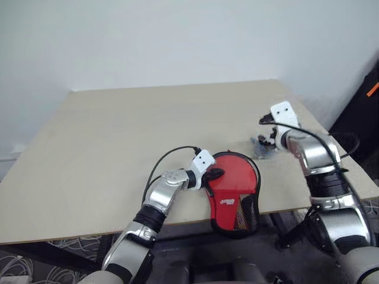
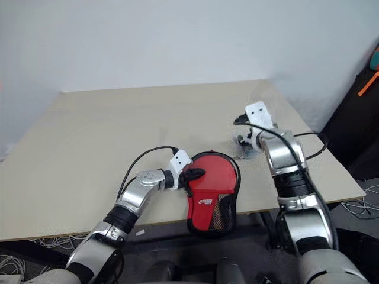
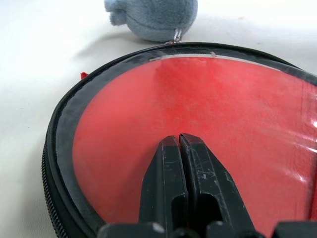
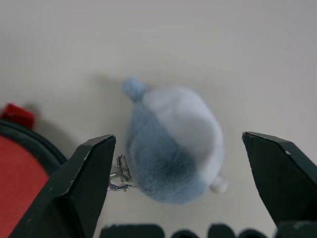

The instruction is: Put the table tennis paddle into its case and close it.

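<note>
L claw (image 1: 217,173) closed, tips on case (image 1: 235,195); R claw (image 4: 181,186) open above plush (image 4: 173,144).

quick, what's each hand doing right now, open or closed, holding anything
Left hand: closed, holding nothing, fingertips over the red face of the case.
Right hand: open, empty, above the small blue-grey plush.

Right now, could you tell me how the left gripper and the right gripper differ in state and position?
The left gripper is shut, its fingers pressed together on the red case; the right gripper is open, empty, with a blue-grey plush charm between its spread fingers. The left sits low at the case's edge; the right is raised above the table. Both have black fingers.
</note>
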